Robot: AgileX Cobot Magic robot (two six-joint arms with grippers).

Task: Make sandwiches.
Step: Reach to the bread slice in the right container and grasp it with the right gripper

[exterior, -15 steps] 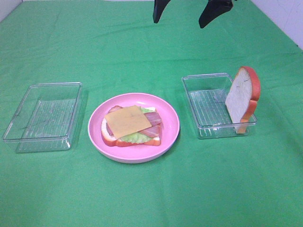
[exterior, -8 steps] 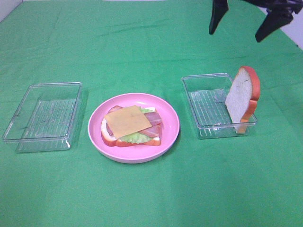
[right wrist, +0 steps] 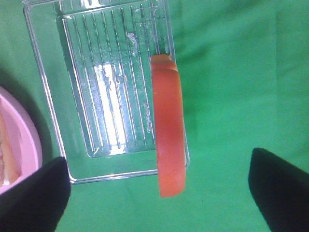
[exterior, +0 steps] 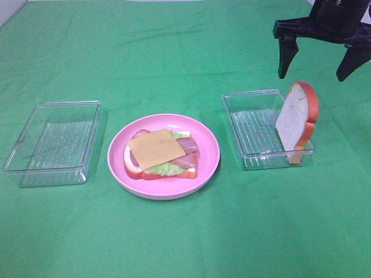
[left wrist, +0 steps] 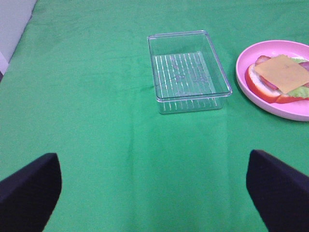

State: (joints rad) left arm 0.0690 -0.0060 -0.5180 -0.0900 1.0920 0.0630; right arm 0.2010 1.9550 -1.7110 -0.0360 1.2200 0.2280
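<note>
The sandwich stack (exterior: 162, 155) lies on the pink plate (exterior: 208, 152): a bread slice at the bottom, then lettuce, bacon strips and a yellow cheese slice (exterior: 155, 148) on top. A second bread slice (exterior: 297, 121) stands on edge against the right wall of the right clear tray (exterior: 255, 130). My right gripper (exterior: 317, 65) hangs open above and just behind that slice. The right wrist view looks down on the slice's red crust (right wrist: 169, 130) between the wide-spread fingers of the right gripper (right wrist: 157, 169). My left gripper (left wrist: 154, 193) is open over bare cloth, short of the left tray (left wrist: 188, 72).
An empty clear ribbed tray (exterior: 55, 142) sits left of the plate. Green cloth covers the whole table. A pale wall edge (exterior: 348, 17) shows at the far right corner.
My right gripper has moved from the top middle to the right and down, and now stands over the upright bread slice. Nothing on the table has moved.
</note>
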